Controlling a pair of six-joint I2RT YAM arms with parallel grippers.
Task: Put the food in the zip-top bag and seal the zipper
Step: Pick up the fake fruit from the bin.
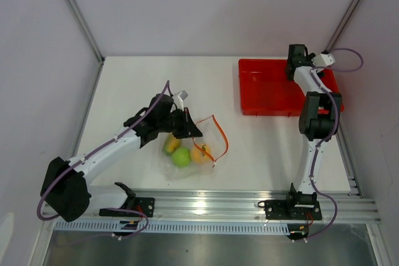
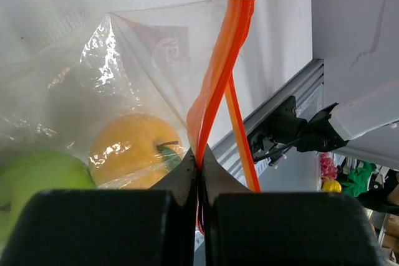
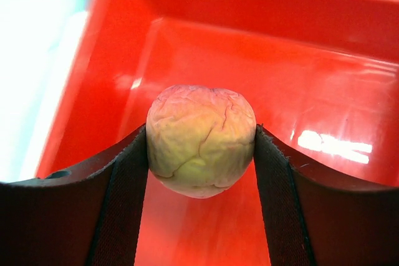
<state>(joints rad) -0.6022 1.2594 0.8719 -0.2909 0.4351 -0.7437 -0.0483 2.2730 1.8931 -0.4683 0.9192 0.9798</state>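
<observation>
The bench (image 1: 137,85) is a plain white top, bare over most of its left and far parts; pale grey walls close it in at the back and both sides, with a slim metal post in each far corner; an aluminium rail (image 1: 218,202) runs along the near edge and carries both arm bases. A red tray (image 1: 268,91) lies at the far right of the bench.

The bag (image 1: 215,165) lies near the middle, a little toward the rail, crumpled and clear; inside it the apple (image 1: 181,157) sits between the mango (image 1: 171,144) and a peach (image 1: 201,154), all three touching. The zipper (image 1: 222,135) loops up and out on the bag's right side. The left end effector (image 1: 189,128) is closed tight on the zipper, its jaws meeting on the orange strip; in the wrist view the strip rises upright from the pinch and the plastic hangs from it like a tent.

The right end effector (image 3: 199,136) reaches over the tray, jaws set fairly wide and pressed against both sides of the other peach (image 3: 201,123), wrinkled and pink-yellow; whether it is clear of the tray floor cannot be told.
</observation>
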